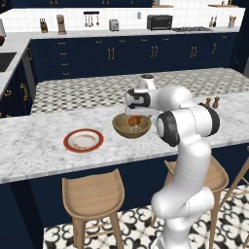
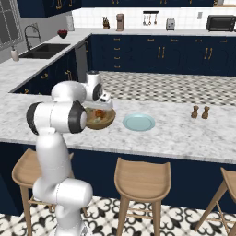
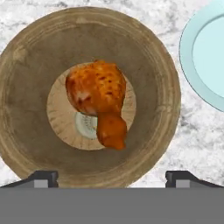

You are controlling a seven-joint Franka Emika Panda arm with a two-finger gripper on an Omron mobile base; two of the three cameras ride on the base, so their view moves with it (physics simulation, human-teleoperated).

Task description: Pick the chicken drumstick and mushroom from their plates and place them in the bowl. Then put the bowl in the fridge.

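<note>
We judge the wooden bowl (image 3: 26, 109) stiff, smooth-sided and now a little heavier; its rim is the best place to grip it. It stands on the marble counter (image 1: 39, 151), between the 2 plates and nearer the stools' edge. Inside it the chicken drumstick (image 3: 99, 99) looks glossy and slippery, and it half covers the light mushroom (image 3: 85, 126). The gripper (image 3: 111, 177) hangs above them, jaws wide apart and holding nothing.

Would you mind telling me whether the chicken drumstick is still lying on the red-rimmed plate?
No, the chicken drumstick lies inside the wooden bowl, and the red-rimmed plate holds no food.
</note>
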